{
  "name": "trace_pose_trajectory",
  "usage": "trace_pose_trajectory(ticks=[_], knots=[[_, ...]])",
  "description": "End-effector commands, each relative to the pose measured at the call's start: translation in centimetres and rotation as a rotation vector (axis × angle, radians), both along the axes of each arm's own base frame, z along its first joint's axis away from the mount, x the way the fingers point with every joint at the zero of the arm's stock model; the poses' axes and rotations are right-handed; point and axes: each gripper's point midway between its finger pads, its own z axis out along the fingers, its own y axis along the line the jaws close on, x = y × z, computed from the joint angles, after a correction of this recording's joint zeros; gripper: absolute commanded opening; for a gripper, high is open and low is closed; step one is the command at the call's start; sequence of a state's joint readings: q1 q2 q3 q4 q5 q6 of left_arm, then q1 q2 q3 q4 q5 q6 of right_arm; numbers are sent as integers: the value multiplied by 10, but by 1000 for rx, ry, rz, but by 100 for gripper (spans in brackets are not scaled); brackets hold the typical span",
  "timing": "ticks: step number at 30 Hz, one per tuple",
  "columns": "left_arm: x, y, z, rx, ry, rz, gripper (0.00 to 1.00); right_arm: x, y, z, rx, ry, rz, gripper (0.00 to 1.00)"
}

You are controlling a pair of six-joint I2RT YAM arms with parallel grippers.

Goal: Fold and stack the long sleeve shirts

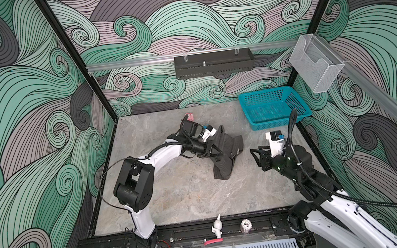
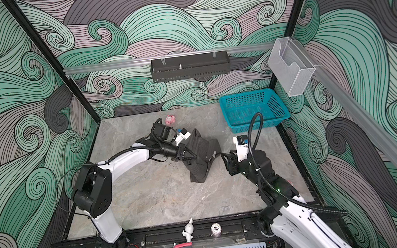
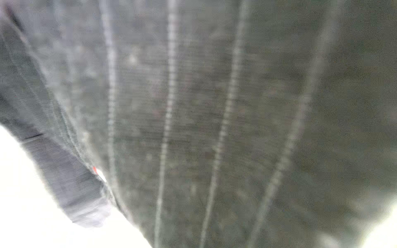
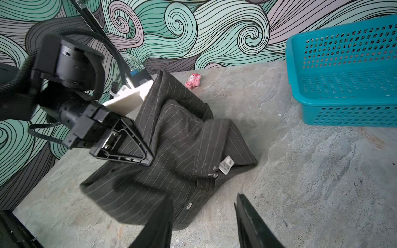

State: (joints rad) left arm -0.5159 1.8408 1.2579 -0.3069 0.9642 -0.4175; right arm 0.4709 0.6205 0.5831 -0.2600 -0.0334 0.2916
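Note:
A dark charcoal pinstriped long sleeve shirt (image 1: pixel 227 152) (image 2: pixel 200 155) lies crumpled on the stone tabletop, part of it lifted into a peak. My left gripper (image 1: pixel 218 152) (image 2: pixel 191 156) (image 4: pixel 150 160) is shut on a fold of the shirt at its left side. The left wrist view shows only blurred shirt fabric (image 3: pixel 214 107) close up. My right gripper (image 1: pixel 256 157) (image 2: pixel 225 160) (image 4: pixel 204 199) hovers open just right of the shirt (image 4: pixel 182 154), with nothing between its fingers. The buttoned collar and a white label face it.
A teal mesh basket (image 1: pixel 280 122) (image 4: pixel 343 116) stands at the back right corner. A small pink toy (image 1: pixel 190 116) (image 4: pixel 193 81) lies behind the shirt. A white figurine (image 1: pixel 217 227) stands on the front rail. A clear box (image 1: pixel 315 62) hangs on the right wall rail.

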Motion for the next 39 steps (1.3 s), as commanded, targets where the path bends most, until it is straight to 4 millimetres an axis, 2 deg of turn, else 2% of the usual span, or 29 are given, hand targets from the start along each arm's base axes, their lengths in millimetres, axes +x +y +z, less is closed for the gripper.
trace_pose_trajectory(ticks=[1, 3, 5, 9, 14, 17, 20, 24, 26, 28, 31, 34, 36, 39], knots=[[18, 27, -48, 70, 128, 124, 0, 1, 6, 1, 15, 38, 25, 50], [20, 51, -80, 143, 190, 188, 0, 3, 9, -5, 22, 67, 35, 51], [18, 69, -101, 205, 229, 224, 0, 4, 12, -11, 29, 92, 40, 51], [12, 83, -120, 317, 255, 241, 0, 6, 14, -16, 39, 108, 39, 51], [-3, 113, -151, 502, 293, 281, 0, 7, 14, -26, 35, 145, 35, 52], [-8, 127, -162, 575, 291, 306, 0, 9, 16, -46, 34, 206, 33, 53], [-13, 137, -169, 631, 294, 324, 0, 11, 27, -74, 76, 320, 43, 55], [-18, 148, -180, 698, 306, 347, 0, 17, 50, -111, 154, 488, 83, 64], [-22, 152, -185, 720, 318, 357, 0, 21, 61, -125, 187, 546, 102, 64], [-25, 155, -189, 730, 328, 368, 0, 25, 65, -143, 183, 609, 85, 57], [-27, 156, -193, 728, 339, 378, 0, 30, 61, -168, 123, 661, 33, 27], [-28, 155, -194, 723, 343, 379, 0, 31, 57, -194, 79, 723, -7, 7], [-27, 153, -194, 713, 343, 379, 0, 31, 64, -207, 70, 758, 6, 0], [-26, 151, -193, 700, 347, 377, 0, 33, 85, -218, 80, 788, 52, 0]])
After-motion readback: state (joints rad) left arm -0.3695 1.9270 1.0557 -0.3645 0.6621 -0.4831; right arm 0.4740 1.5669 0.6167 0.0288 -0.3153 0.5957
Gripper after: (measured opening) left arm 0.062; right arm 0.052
